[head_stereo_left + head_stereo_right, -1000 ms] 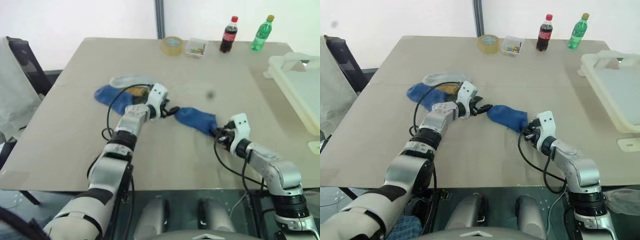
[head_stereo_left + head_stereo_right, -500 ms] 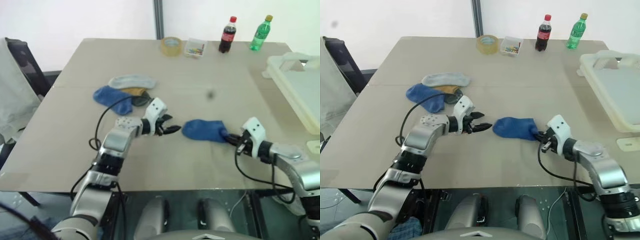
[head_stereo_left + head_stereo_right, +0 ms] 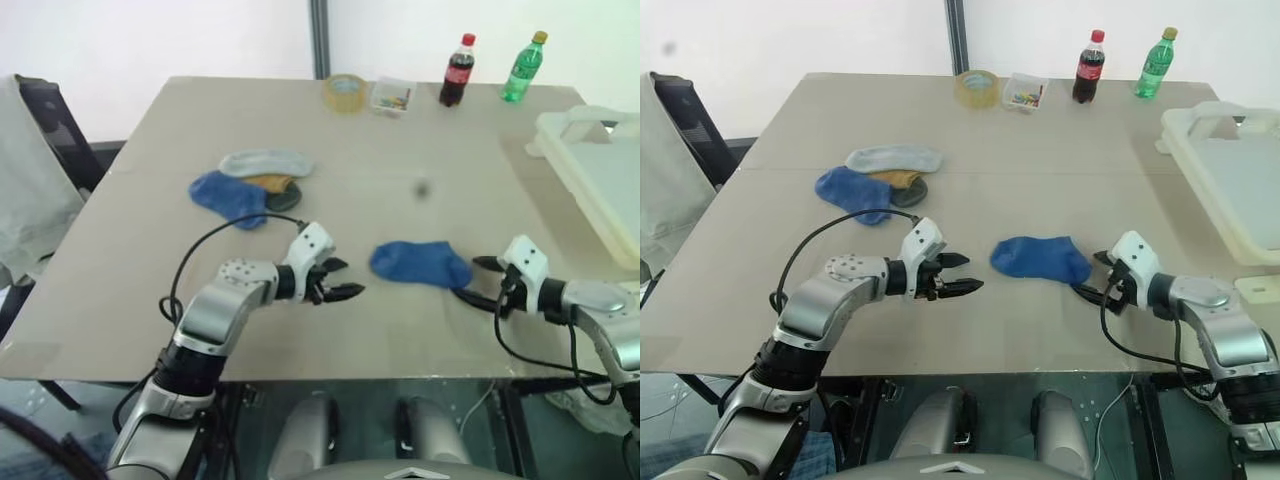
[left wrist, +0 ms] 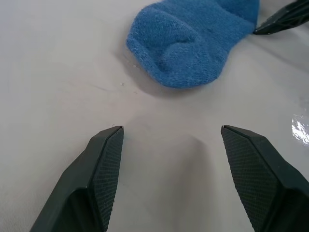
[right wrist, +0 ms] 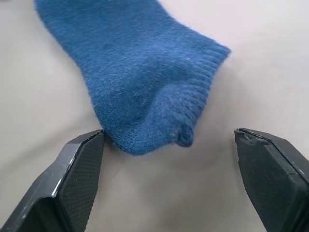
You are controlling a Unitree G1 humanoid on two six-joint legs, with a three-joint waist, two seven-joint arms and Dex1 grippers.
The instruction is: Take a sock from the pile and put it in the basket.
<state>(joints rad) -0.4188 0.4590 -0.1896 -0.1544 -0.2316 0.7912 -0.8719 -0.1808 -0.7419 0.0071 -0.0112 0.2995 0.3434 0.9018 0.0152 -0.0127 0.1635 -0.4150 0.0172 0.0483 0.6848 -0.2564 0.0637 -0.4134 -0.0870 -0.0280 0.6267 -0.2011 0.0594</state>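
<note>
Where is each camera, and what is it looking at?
Left eye and right eye: on the head, looking down at the table; both arms show.
Left wrist: on the left arm, looking past the open left gripper at the blue sock.
Right wrist: on the right arm, looking past the open right gripper at the sock's cuff.
All views share that sock.

Beige table (image 3: 150,250) — sock pile (image 3: 250,180), lone blue sock (image 3: 420,265), bottles (image 3: 457,70).

basket (image 3: 600,170) cut off at frame edge
</note>
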